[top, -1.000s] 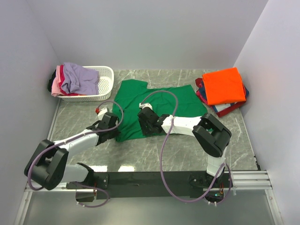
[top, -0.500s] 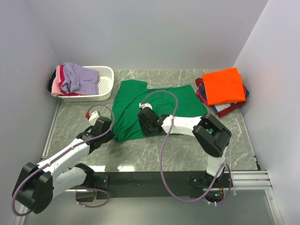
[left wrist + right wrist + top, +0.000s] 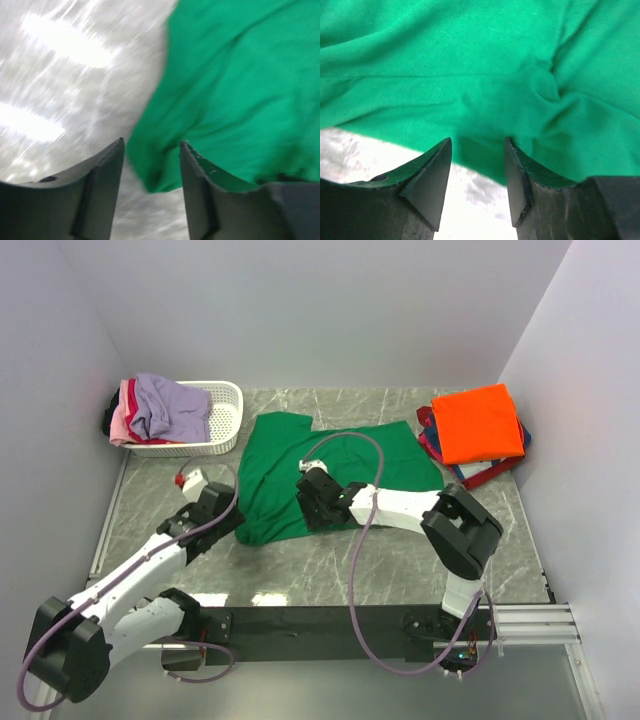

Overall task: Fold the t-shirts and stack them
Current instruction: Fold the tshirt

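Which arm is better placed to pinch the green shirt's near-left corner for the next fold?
Left, probably. The left pincer, open, frames that corner of the bright green cloth t-shirt in its wrist view; the right pincer, also open, sits farther along the near hem.

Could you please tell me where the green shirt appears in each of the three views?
Top external: the green shirt lies spread mid-table, between the basket side and the orange stack.
Left wrist: it fills the upper right, with a corner dipping to the lower middle.
Right wrist: it covers the upper two thirds.
Shared landmark: the shirt's near edge against the grey table.
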